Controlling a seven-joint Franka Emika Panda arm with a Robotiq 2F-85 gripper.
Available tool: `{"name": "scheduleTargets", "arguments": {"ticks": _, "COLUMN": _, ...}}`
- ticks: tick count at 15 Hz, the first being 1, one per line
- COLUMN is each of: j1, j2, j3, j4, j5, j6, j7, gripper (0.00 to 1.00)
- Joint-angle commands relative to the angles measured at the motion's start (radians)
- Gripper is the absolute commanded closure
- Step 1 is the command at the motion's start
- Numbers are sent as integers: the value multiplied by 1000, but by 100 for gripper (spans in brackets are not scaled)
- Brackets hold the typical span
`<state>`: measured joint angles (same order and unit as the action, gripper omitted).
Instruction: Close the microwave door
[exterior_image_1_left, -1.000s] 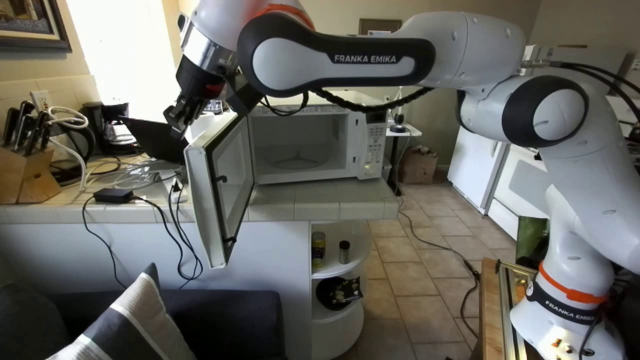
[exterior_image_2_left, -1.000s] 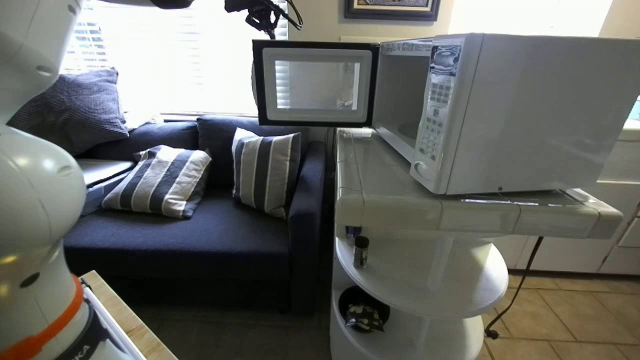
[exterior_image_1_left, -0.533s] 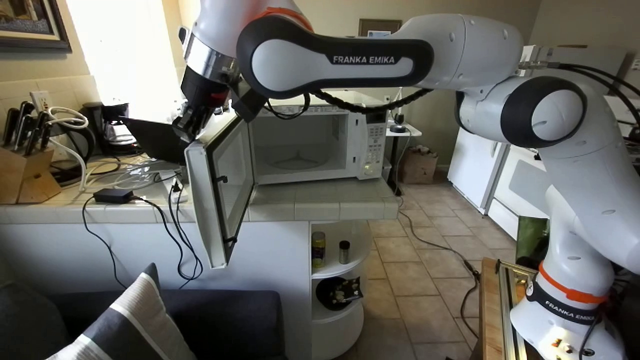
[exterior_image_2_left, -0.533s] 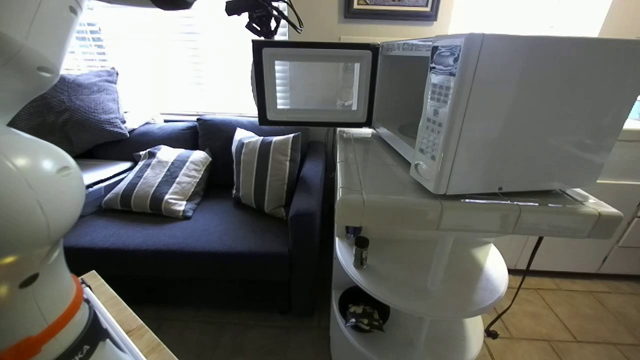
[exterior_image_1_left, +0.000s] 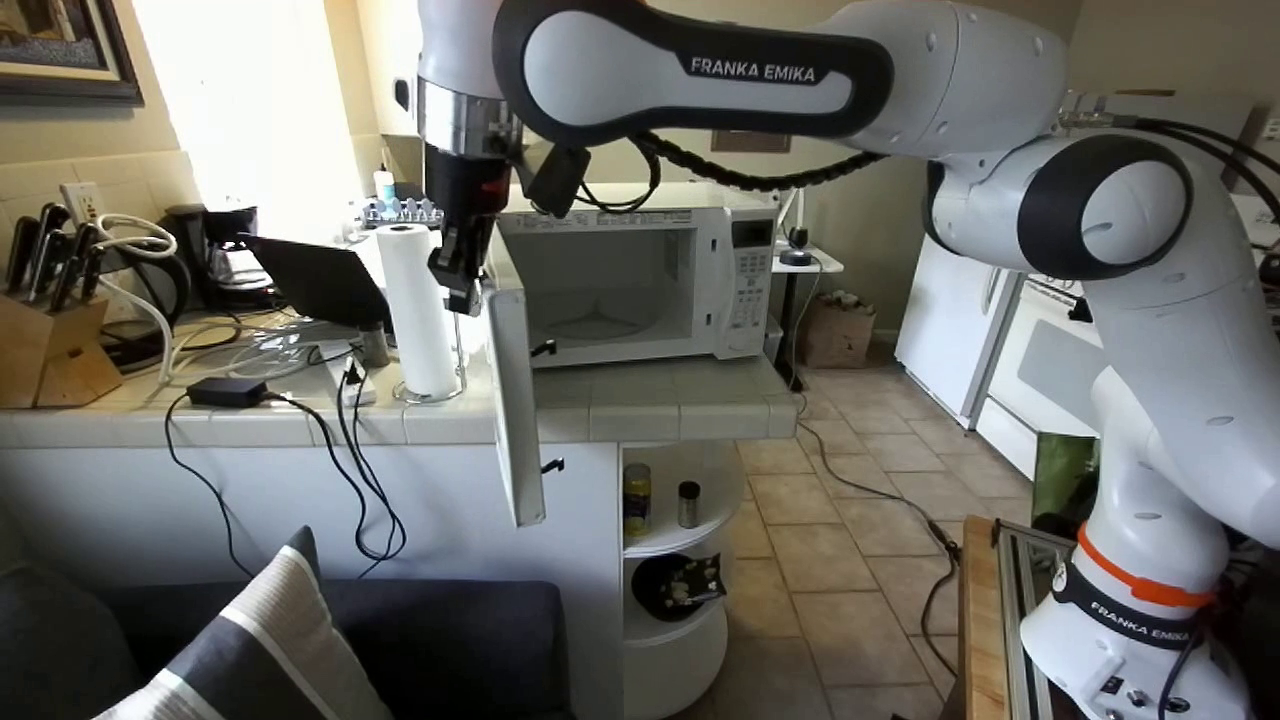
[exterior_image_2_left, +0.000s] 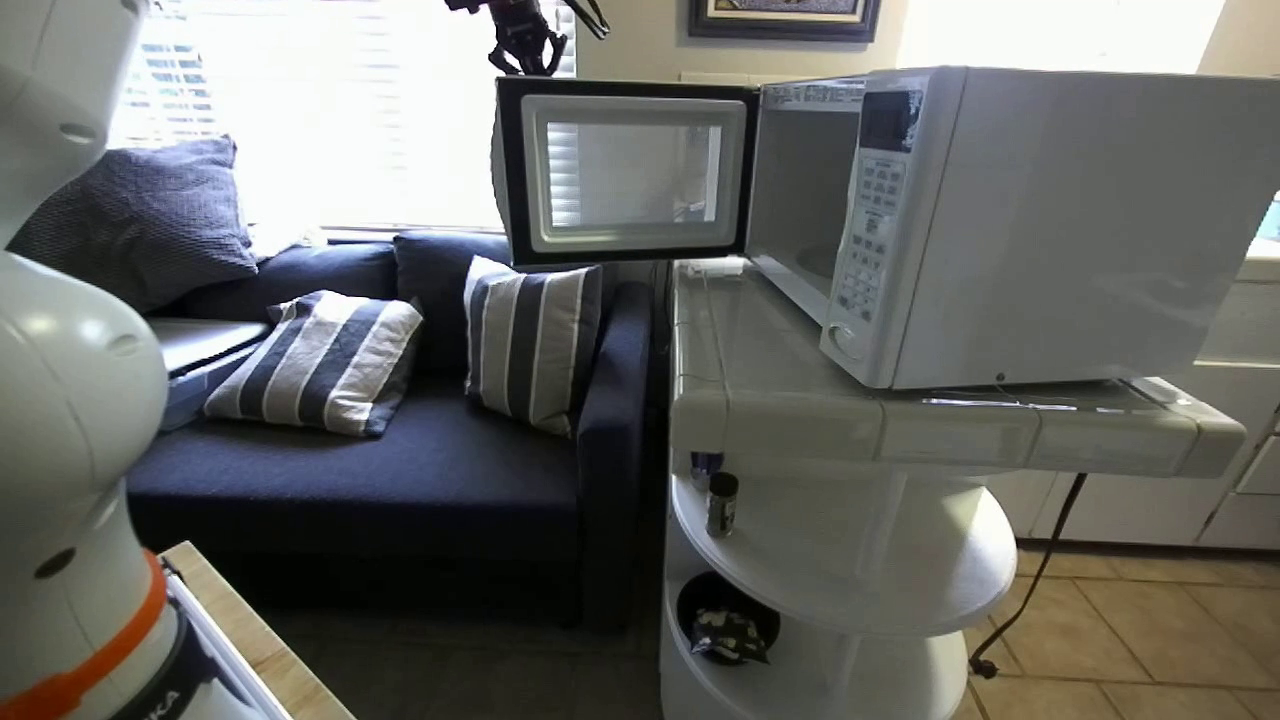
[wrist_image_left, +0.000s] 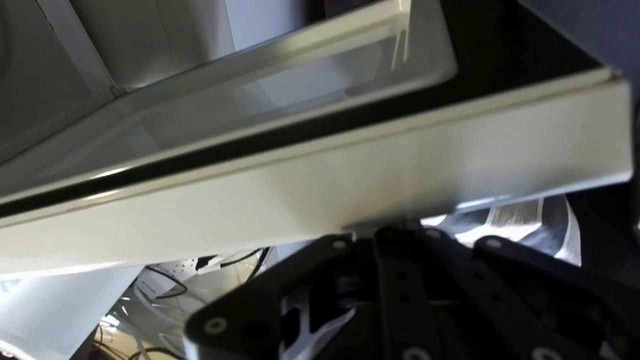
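In an exterior view my arm arches across from 4 o'clock; at 10 the pincer, jaws together, points down just beside the microwave door, open near 8. The microwave stands beyond, at 12, on the counter.

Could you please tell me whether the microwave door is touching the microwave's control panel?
Apart. In an exterior view, the microwave door stands swung open, and the open cavity shows between it and the control panel.
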<state>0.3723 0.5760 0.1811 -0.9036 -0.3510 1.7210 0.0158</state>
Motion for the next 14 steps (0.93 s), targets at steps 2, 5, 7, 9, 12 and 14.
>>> {"name": "scheduleTargets", "arguments": {"ticks": 2, "j1": -9, "j2": -69, "j3": -16, "j4": -53, "j5": -14, "j6": -152, "j7": -9, "gripper": 100}}
{"name": "scheduleTargets", "arguments": {"ticks": 5, "j1": -36, "j2": -110, "j3": -17, "j4": -101, "j5": 3, "j6": -206, "j7": -16, "gripper": 100}}
{"name": "scheduleTargets", "arguments": {"ticks": 7, "j1": -54, "j2": -131, "j3": -18, "j4": -145, "j5": 10, "j6": -213, "j7": -4, "gripper": 100}}
{"name": "scheduleTargets", "arguments": {"ticks": 9, "j1": -72, "j2": -156, "j3": -25, "j4": -211, "j5": 5, "j6": -189, "j7": 23, "gripper": 100}}
{"name": "scheduleTargets", "arguments": {"ticks": 12, "j1": -90, "j2": -205, "j3": -48, "j4": -317, "j5": -19, "j6": -173, "j7": 88, "gripper": 100}}
{"name": "scheduleTargets", "arguments": {"ticks": 14, "j1": -101, "j2": -245, "j3": -66, "j4": -400, "j5": -37, "j6": -168, "j7": 142, "gripper": 100}}
